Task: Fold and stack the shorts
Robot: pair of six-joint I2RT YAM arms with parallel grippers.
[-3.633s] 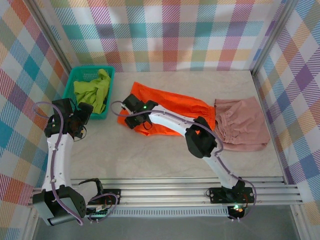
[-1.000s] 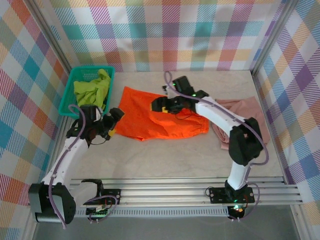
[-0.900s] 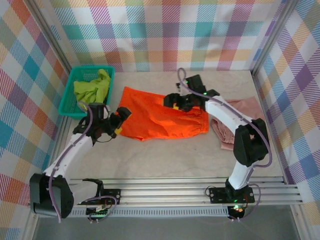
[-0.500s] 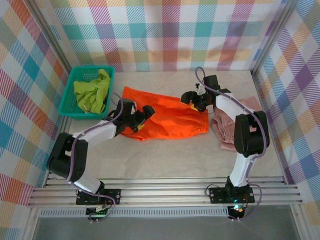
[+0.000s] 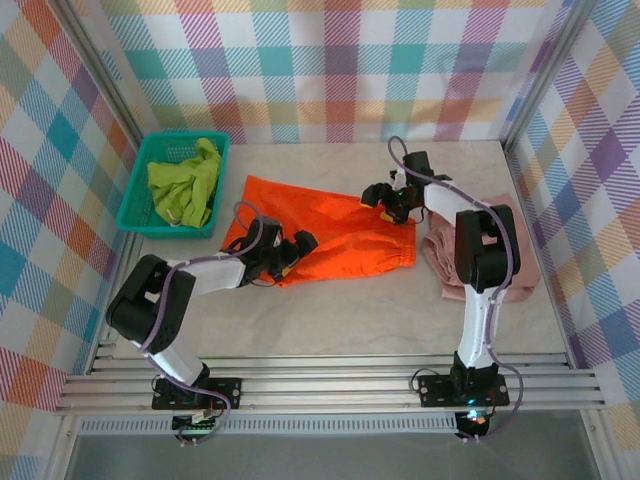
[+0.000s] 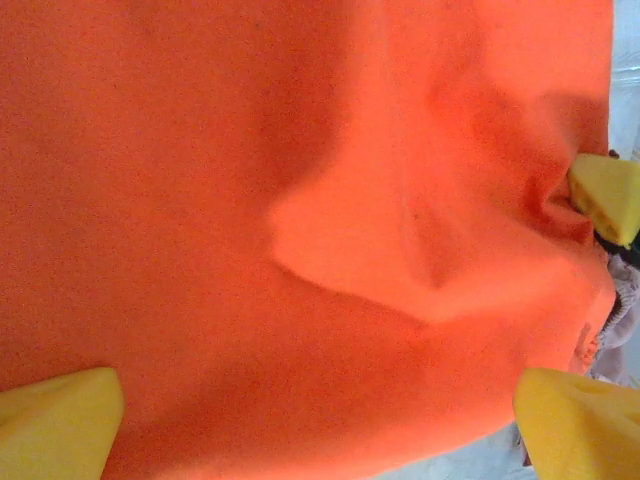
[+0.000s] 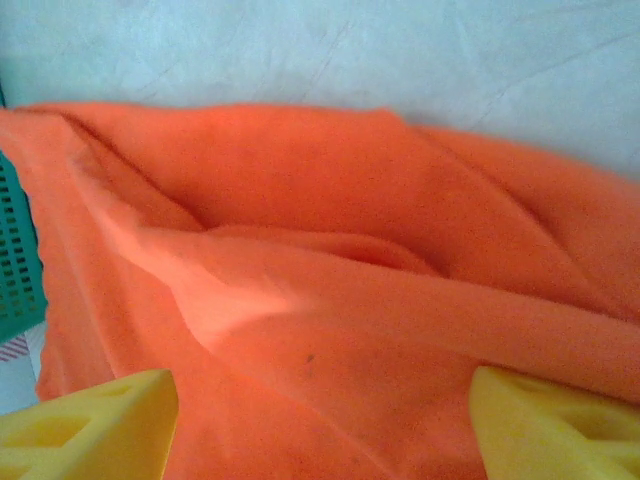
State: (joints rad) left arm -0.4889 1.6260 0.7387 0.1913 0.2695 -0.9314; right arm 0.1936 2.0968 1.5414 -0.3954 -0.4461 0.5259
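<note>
The bright orange shorts (image 5: 340,230) lie spread across the middle of the table. My left gripper (image 5: 297,247) is low over their lower left part, open, its yellow fingertips (image 6: 55,420) wide apart with orange shorts (image 6: 300,200) beneath. At the upper right corner of the orange shorts my right gripper (image 5: 380,197) stands open, fingertips (image 7: 555,425) spread over wrinkled orange shorts (image 7: 330,290). The dusty pink shorts (image 5: 525,260) lie at the right, partly hidden by the right arm. The lime green shorts (image 5: 183,180) sit bunched in the basket.
The teal mesh basket (image 5: 165,229) stands at the back left, and its wall (image 7: 15,260) shows beside the orange fabric. Plaid walls enclose the table on three sides. Bare tabletop (image 5: 330,320) stretches in front of the shorts.
The left gripper has slid right onto the orange shorts' lower left part. The right gripper has moved right along their far edge to the upper right corner. Both have stayed open.
</note>
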